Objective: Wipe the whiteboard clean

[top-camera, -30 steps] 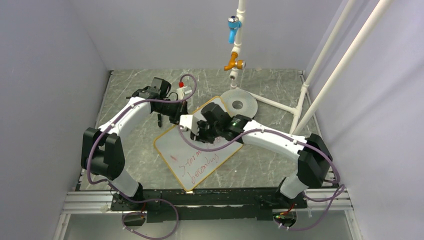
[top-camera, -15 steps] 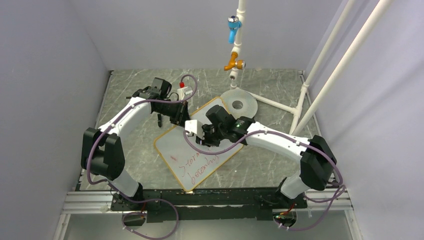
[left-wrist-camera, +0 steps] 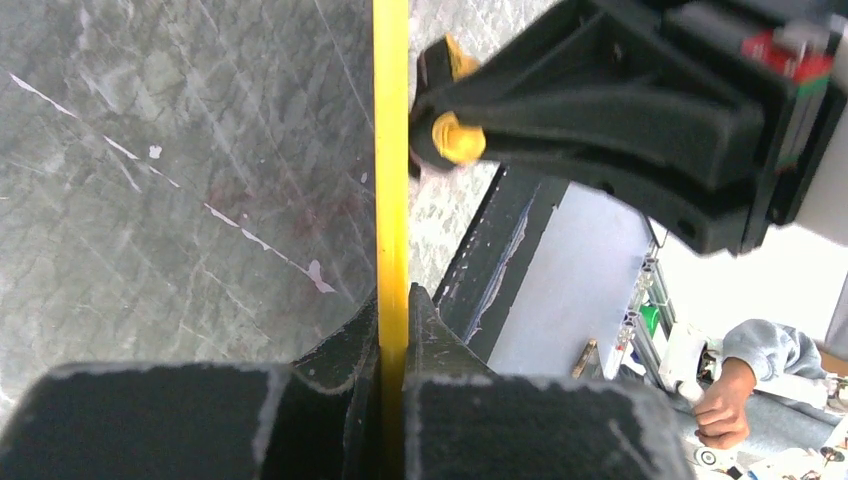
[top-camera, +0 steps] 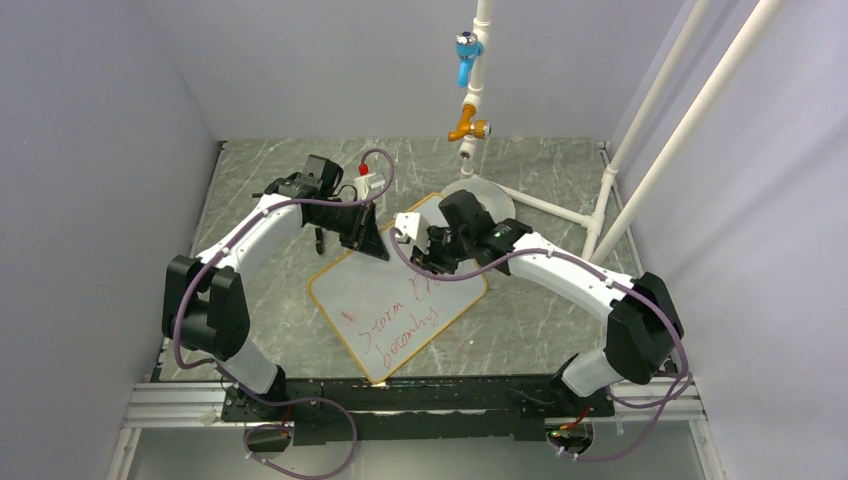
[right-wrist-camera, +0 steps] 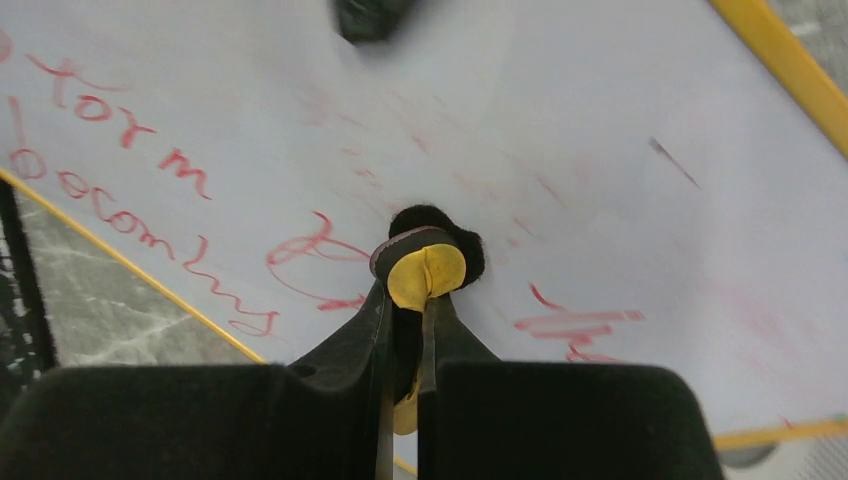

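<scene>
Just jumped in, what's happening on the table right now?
The left pincer is shut on the whiteboard at its frame edge, pinning it. The right pincer is shut on a small yellow eraser, its black pad on the board. Red writing remains on the near part; faint smudges mark the wiped part. Erasing is partway done.

Whiteboard (top-camera: pixel 372 296), orange-framed, diagonal; red writing near half, smudges beyond.
</scene>
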Tool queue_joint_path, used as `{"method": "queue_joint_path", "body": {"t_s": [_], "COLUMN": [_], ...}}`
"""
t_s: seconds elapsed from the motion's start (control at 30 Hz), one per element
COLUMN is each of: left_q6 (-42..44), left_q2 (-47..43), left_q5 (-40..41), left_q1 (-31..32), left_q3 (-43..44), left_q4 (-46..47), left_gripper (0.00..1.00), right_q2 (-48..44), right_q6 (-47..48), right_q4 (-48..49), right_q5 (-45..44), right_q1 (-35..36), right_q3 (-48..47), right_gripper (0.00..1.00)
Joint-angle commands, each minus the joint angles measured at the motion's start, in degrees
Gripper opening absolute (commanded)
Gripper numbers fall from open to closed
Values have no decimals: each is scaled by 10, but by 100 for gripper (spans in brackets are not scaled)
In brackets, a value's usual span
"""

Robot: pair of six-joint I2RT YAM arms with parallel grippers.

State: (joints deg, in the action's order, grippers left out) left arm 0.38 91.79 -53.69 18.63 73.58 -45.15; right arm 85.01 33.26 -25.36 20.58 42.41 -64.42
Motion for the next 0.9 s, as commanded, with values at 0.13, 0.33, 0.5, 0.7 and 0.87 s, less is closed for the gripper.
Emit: {"method": "queue_joint_path", "body": {"t_s": [0.13, 0.33, 0.5, 0.7, 0.87], "left_q6": [7, 6, 5, 5, 7], "left_q2": [-10, -12, -13, -12, -11], "left_q5": [-51, -50, -51, -52, -49], "left_q1": [9, 8, 9, 8, 8], "left_q3": [8, 8, 8, 7, 7], "left_q4": [-4, -4, -2, -2, -4], "left_gripper": [0, 0, 0, 0, 0], "right_q2": [20, 1, -28, -12, 18], "right_q6": [33, 27, 20, 35, 56], "right_q4": [-15, 1, 18, 2, -28], "right_q5": [32, -3, -15, 16, 29], "right_q1": [93, 36, -32, 25, 101], "right_q3": [-15, -12, 4, 6, -14], "right_gripper": [0, 0, 0, 0, 0]}}
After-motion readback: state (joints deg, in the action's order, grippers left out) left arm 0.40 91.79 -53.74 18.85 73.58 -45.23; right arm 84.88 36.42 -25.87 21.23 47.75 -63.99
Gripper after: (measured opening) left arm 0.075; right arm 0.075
